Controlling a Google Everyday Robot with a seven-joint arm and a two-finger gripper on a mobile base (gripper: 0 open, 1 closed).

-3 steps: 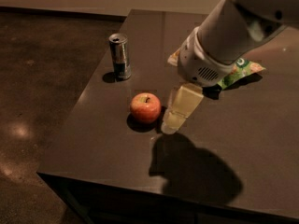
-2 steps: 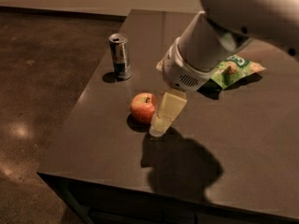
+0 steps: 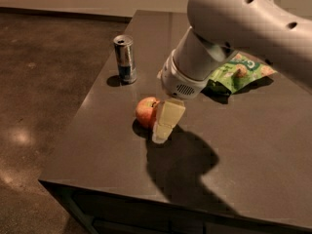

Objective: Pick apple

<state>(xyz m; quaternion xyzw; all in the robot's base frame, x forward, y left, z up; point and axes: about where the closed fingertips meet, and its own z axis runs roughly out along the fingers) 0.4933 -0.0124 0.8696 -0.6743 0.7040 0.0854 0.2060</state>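
Observation:
The apple (image 3: 146, 111) is small, round and red-orange, and sits on the dark table (image 3: 253, 145) near its left edge. My gripper (image 3: 162, 127) hangs from the big grey arm (image 3: 229, 28) and is low over the table. It is right against the apple's right side and covers part of it. The apple rests on the table.
An upright silver and blue can (image 3: 125, 59) stands behind and to the left of the apple. A green snack bag (image 3: 236, 72) lies behind the arm at the right. The table's left edge and front edge are close to the apple, with dark floor (image 3: 44, 82) beyond.
The arm and gripper have moved left and down toward the apple, from beside it to overlapping its right side. The apple, can and bag have not moved.

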